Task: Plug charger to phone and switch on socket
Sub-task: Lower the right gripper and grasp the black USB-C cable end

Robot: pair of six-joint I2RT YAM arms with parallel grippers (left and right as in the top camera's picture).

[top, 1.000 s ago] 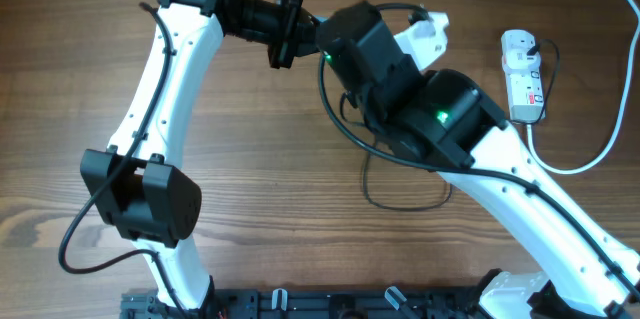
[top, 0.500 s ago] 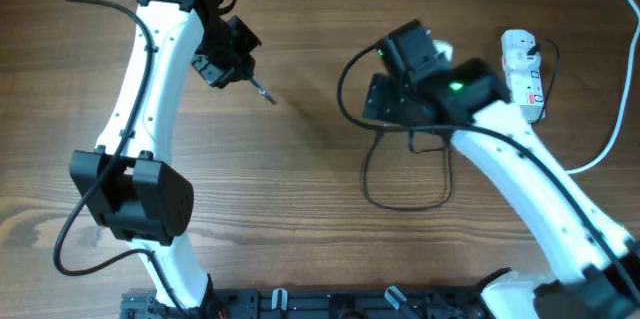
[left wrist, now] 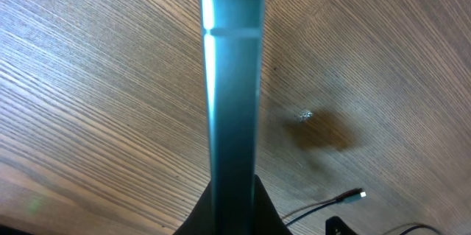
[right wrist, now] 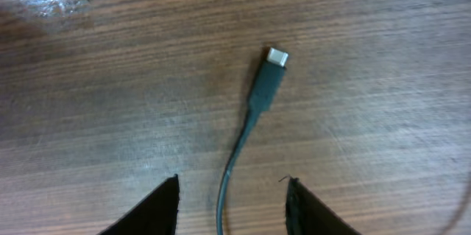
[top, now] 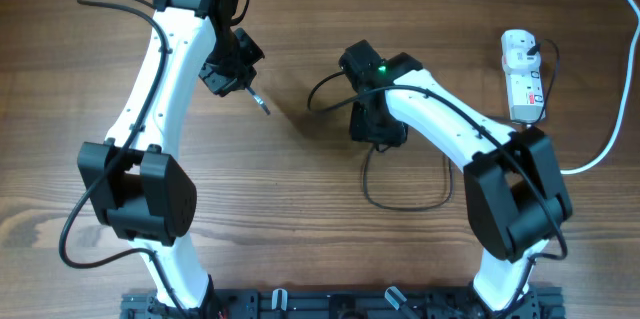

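Note:
My left gripper [left wrist: 234, 191] is shut on the phone [left wrist: 232, 95], which I see edge-on as a long teal strip with a pale rim reaching away over the wood. From above, the left gripper [top: 237, 79] points down-right and the phone [top: 261, 105] shows only as a thin sliver. The charger [right wrist: 266, 80] lies on the table, its black connector with a bright tip pointing away. Its thin cable runs back between the fingers [right wrist: 158, 205] of my right gripper [right wrist: 233, 183], which stand apart on either side without touching it. The socket [top: 522, 74] lies at the far right.
The charger cable makes a loop [top: 405, 194] on the wood below the right gripper [top: 376, 127]. A white cord [top: 610, 139] curves from the socket along the right edge. The connector tip [left wrist: 355, 195] also shows in the left wrist view, low right.
The right arm came down over the charger's tip, its jaws narrowing. The left arm drew the phone back to the left and lowered it.

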